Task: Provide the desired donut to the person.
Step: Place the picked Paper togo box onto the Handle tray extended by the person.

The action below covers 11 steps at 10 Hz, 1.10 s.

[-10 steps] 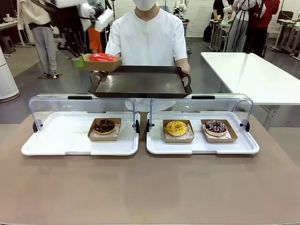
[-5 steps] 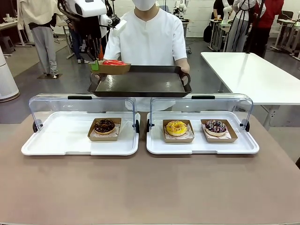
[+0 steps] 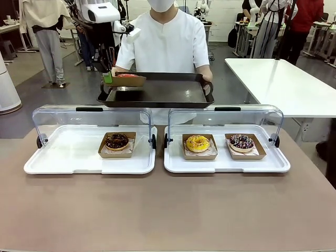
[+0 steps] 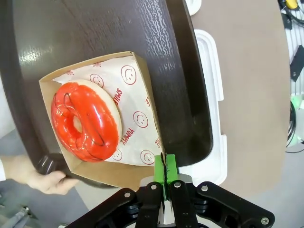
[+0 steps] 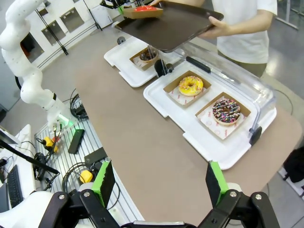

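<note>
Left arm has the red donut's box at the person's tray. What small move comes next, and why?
Probably nudge the cardboard box further in over the dark tray, then release. The left gripper is clamped on the box's edge, red donut inside, and one corner seems to overhang the tray's rim by the person's hand.

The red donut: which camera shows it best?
The left wrist view: it looks down on the red donut, hole and glaze plain, in the carton pinched by the left gripper. The front view shows it small and edge-on; the right wrist view, a far red speck.
</note>
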Available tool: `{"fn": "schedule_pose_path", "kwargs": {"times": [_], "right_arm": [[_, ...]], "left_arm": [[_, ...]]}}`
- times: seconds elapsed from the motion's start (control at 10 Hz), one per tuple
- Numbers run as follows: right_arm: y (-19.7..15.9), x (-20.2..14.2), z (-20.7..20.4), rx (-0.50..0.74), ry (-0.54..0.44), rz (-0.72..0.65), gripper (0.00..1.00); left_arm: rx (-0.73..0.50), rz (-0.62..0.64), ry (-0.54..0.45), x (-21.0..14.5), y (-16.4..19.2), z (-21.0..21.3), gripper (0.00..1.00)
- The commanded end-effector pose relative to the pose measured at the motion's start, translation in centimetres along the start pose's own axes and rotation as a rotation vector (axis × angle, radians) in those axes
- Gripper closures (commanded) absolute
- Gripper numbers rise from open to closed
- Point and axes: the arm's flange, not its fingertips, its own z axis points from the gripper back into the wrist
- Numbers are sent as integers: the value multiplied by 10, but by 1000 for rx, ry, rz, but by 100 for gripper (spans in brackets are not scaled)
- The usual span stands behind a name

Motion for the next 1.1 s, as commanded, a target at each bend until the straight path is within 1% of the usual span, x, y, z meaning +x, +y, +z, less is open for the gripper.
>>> {"fn": "schedule_pose_path", "kwargs": {"times": [0.0,0.2,0.4,0.5,0.6,0.7,0.8,1.0], "right_arm": [[0,1,0,9,-15,12,0],[0,1,0,9,-15,12,0],[0,1,0,9,-15,12,0],[0,1,0,9,-15,12,0],[0,1,0,9,-15,12,0],[0,1,0,9,-15,12,0],[0,1,0,9,-15,12,0],[0,1,0,9,-15,12,0]], "left_arm": [[-11,-13,-2,2,9,-2,99],[-43,-12,-5,2,17,-15,99],[-39,-28,2,1,19,-21,99],[-43,-33,5,0,20,-22,92],[-44,-30,1,-1,17,-24,39],[-45,-32,-1,-1,16,-23,33],[-47,-35,2,-1,17,-22,0],[-48,-30,-18,-5,15,-23,0]]}}
